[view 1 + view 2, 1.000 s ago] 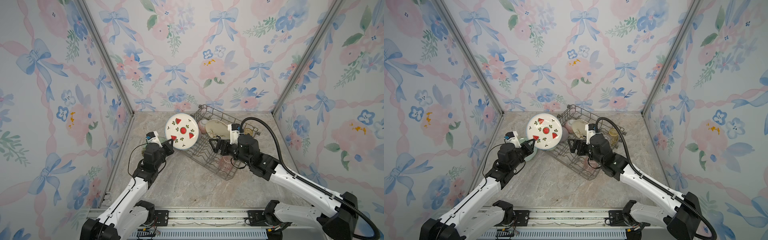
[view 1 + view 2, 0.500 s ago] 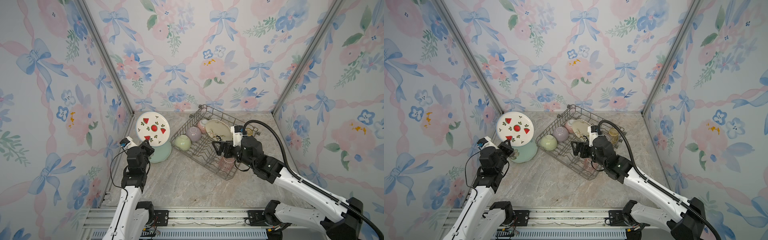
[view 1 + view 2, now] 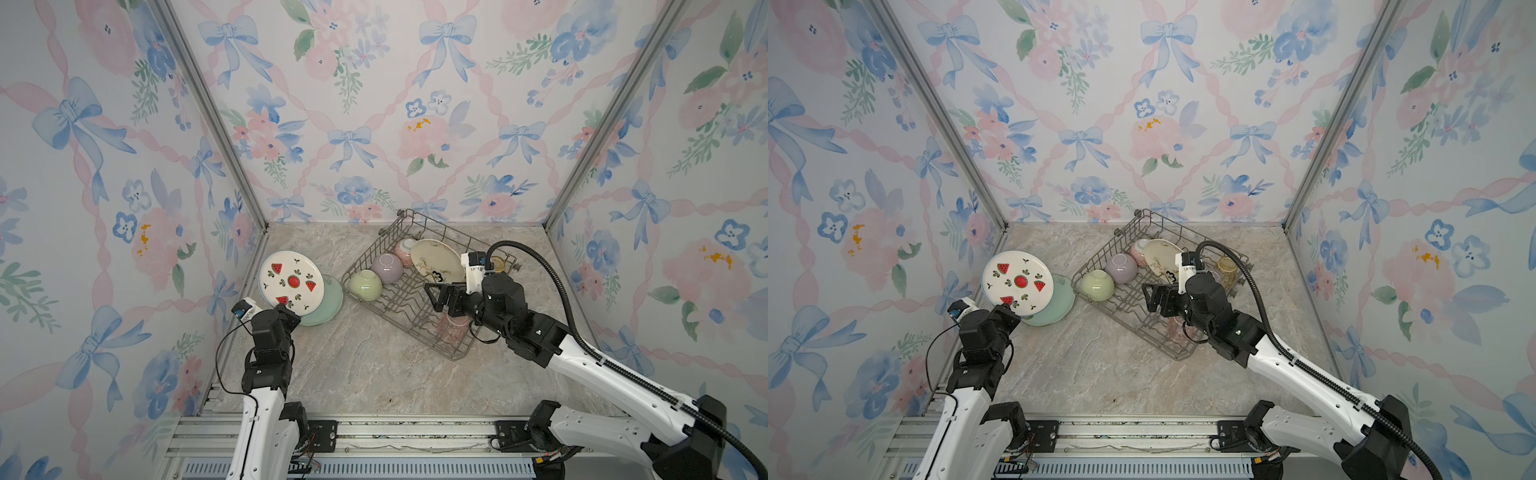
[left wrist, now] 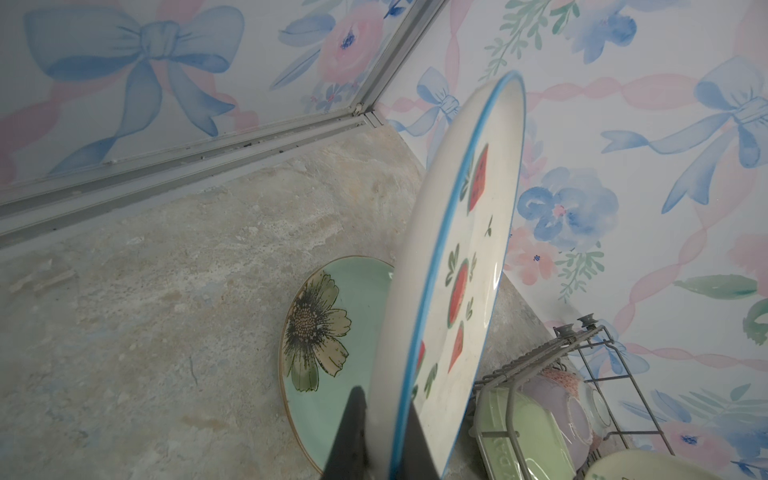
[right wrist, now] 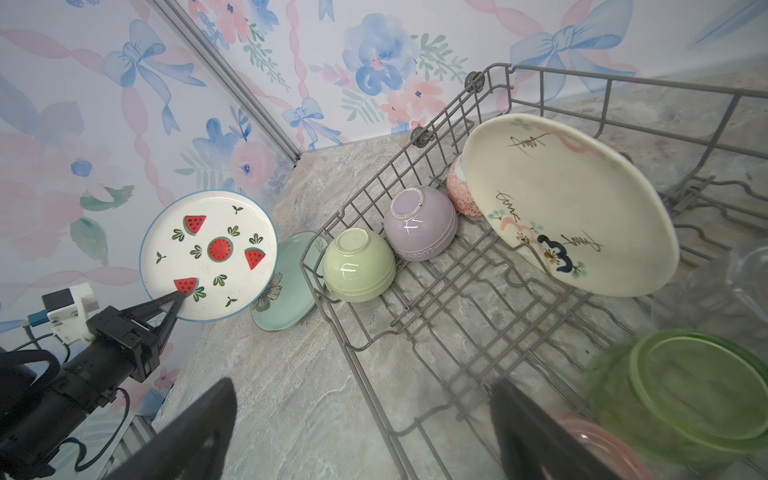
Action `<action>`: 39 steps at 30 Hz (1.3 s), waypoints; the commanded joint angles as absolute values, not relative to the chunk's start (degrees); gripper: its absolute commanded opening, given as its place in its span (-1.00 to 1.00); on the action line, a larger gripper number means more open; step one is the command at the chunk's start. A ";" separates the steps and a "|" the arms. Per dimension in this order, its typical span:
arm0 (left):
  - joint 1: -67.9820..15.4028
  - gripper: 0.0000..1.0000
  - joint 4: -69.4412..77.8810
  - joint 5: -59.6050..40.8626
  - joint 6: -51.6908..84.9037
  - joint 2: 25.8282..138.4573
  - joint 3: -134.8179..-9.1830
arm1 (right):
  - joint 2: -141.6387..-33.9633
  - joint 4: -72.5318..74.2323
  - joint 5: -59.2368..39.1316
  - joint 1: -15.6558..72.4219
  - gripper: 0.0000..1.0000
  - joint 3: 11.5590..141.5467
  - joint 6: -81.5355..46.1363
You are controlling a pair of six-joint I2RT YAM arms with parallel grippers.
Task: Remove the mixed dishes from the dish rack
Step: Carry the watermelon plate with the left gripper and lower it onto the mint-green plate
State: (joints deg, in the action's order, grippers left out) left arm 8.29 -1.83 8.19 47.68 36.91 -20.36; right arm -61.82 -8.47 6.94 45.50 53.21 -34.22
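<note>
The left gripper (image 3: 286, 309) was clamped on the lower rim of the fruit-print plate (image 3: 291, 282). It held the plate steeply tilted, left of the dish rack (image 3: 405, 299) and above the mint plate (image 3: 328, 305) lying flat there. Let go at that tilt, the plate would likely drop edge-first, chipping either plate or sliding off, and the thin rim grip could also slip. The right gripper (image 3: 432, 296), jaws apart and empty, hovered over the rack's floor near the cream plate (image 3: 436, 262), which a careless reach might knock. A second before, the fruit-print plate had been at the rack's left edge, and it had since moved away and lower. The right gripper had barely shifted.
</note>
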 commanded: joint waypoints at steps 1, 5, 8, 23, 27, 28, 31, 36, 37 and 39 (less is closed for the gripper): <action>8.62 -1.00 5.56 6.16 49.00 35.74 -19.86 | -61.54 -9.65 7.56 45.79 0.94 52.25 -33.44; 8.70 -1.00 6.28 3.46 49.48 37.33 -18.78 | -60.79 -10.28 8.07 45.80 0.93 51.78 -33.43; 8.80 -1.00 6.37 2.55 49.81 38.22 -18.20 | -60.16 -10.33 8.27 45.86 0.94 51.20 -33.40; 9.07 -1.00 10.62 -3.89 52.40 43.81 -16.18 | -59.85 -12.38 8.58 45.76 0.94 50.81 -33.84; 9.14 -1.00 10.88 -4.53 52.38 45.20 -16.25 | -60.09 -12.23 8.44 45.79 0.95 50.63 -34.19; 9.14 -1.00 10.83 -4.51 52.38 45.58 -16.30 | -60.11 -12.30 8.35 45.78 0.95 50.63 -34.28; 9.39 -1.00 10.47 -4.40 52.05 46.41 -16.61 | -60.22 -12.33 8.28 45.78 0.95 50.83 -34.28; 10.90 -1.00 9.96 -4.87 51.59 47.49 -17.05 | -60.68 -12.68 8.01 45.77 0.95 51.28 -34.10; 11.13 -1.00 9.94 -5.16 51.59 47.65 -17.17 | -60.72 -12.70 8.00 45.78 0.95 51.33 -34.10; 11.63 -1.00 9.93 -5.60 51.46 48.20 -17.38 | -60.99 -12.77 7.87 45.79 0.95 51.51 -34.10</action>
